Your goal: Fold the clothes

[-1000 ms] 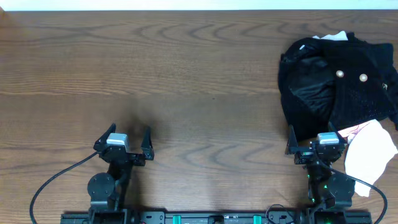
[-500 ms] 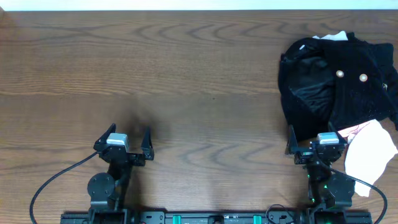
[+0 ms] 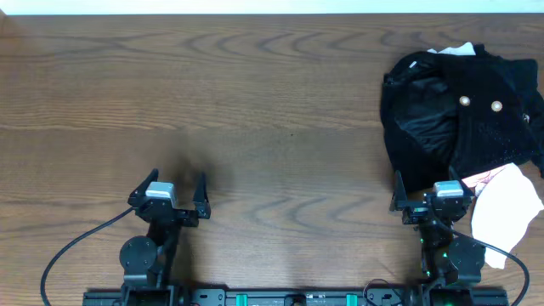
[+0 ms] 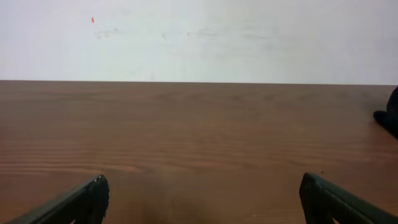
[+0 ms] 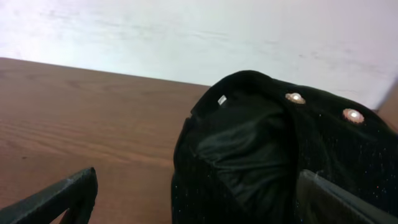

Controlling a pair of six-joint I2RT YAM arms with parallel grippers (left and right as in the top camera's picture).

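Where black knit [image 3: 480, 140] bunches, small white tag [image 5: 222, 99]

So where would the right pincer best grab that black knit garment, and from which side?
The black knit garment lies bunched just ahead of the open right pincer. Probably grip its near-left edge, where the cloth meets the bare table, coming in low from the robot's side. The pale buttons sit farther back on the heap, a longer reach.

Nothing shows any change over the last second: the left gripper [image 3: 177, 180], the right gripper [image 3: 425, 180] and the clothes [image 3: 459, 127] by the right edge sit exactly where they were.
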